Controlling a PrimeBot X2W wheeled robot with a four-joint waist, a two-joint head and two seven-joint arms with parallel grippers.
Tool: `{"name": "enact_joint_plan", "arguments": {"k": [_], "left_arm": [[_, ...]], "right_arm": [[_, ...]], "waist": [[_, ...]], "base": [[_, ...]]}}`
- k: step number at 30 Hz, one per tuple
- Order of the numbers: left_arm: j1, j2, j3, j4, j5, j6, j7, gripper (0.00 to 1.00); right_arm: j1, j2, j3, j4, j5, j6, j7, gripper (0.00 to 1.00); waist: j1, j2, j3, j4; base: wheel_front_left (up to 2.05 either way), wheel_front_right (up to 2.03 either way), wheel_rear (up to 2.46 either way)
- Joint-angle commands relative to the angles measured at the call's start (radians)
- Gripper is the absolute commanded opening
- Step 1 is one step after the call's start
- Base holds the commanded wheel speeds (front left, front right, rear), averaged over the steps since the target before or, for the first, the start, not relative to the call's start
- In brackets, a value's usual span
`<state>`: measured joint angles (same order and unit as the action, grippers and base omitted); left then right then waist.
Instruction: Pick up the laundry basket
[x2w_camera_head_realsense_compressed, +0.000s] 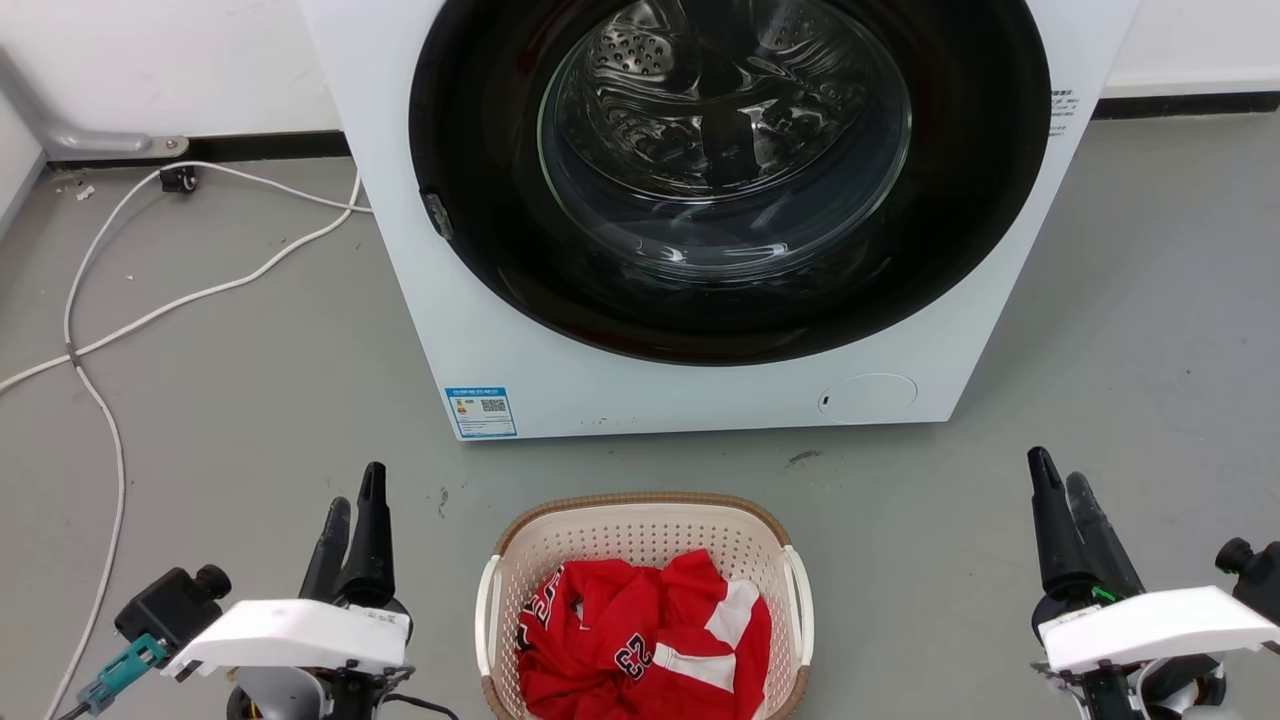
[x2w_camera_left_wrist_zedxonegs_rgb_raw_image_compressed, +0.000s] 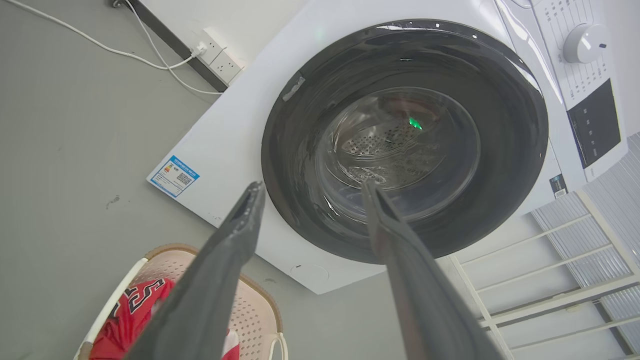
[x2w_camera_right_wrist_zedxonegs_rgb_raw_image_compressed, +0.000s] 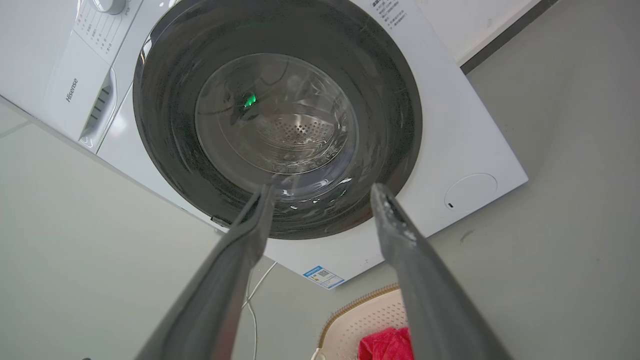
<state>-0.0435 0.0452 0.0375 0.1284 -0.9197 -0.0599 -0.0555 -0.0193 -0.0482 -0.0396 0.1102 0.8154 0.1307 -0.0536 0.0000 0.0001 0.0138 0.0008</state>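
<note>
The laundry basket (x2w_camera_head_realsense_compressed: 640, 535) stands on the grey floor at the bottom centre of the head view, cream and perforated with a brown rim and white side handles. A red jersey (x2w_camera_head_realsense_compressed: 640, 645) lies crumpled inside it. My left gripper (x2w_camera_head_realsense_compressed: 356, 490) hangs to the basket's left and my right gripper (x2w_camera_head_realsense_compressed: 1058, 468) farther off to its right, both apart from it. In the left wrist view the gripper (x2w_camera_left_wrist_zedxonegs_rgb_raw_image_compressed: 313, 184) is open with nothing between its fingers, and the basket (x2w_camera_left_wrist_zedxonegs_rgb_raw_image_compressed: 255, 310) sits low. The right gripper (x2w_camera_right_wrist_zedxonegs_rgb_raw_image_compressed: 324, 187) is open too, well to the right of the basket (x2w_camera_right_wrist_zedxonegs_rgb_raw_image_compressed: 365, 315).
A white front-loading washing machine (x2w_camera_head_realsense_compressed: 500, 330) with a dark round door stands just behind the basket. A white cable (x2w_camera_head_realsense_compressed: 100, 330) snakes over the floor at the left toward wall sockets (x2w_camera_left_wrist_zedxonegs_rgb_raw_image_compressed: 220, 55). A white slatted frame (x2w_camera_left_wrist_zedxonegs_rgb_raw_image_compressed: 550, 260) stands beside the machine.
</note>
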Motion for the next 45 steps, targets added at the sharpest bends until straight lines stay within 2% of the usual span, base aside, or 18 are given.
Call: {"name": "enact_joint_plan", "arguments": {"k": [1, 23, 45], "left_arm": [[-0.002, 0.004, -0.003, -0.021, 0.029, 0.003, -0.008, 1.00], [0.027, 0.005, -0.026, -0.048, 0.317, 0.013, -0.080, 1.00], [0.046, 0.006, -0.049, -0.058, 0.551, 0.033, -0.134, 1.00]], "right_arm": [[-0.006, -0.003, 0.002, -0.023, -0.032, 0.000, -0.009, 1.00], [0.029, -0.003, 0.025, -0.068, -0.360, 0.000, -0.081, 1.00], [0.054, -0.003, 0.037, -0.085, -0.614, 0.000, -0.136, 1.00]], "waist": [[0.0000, -0.0001, 0.000, 0.000], [0.0000, -0.0001, 0.005, 0.005], [0.0000, -0.0001, 0.009, 0.009]], "base": [[0.00, 0.00, 0.00], [0.00, 0.00, 0.00], [0.00, 0.00, 0.00]]}}
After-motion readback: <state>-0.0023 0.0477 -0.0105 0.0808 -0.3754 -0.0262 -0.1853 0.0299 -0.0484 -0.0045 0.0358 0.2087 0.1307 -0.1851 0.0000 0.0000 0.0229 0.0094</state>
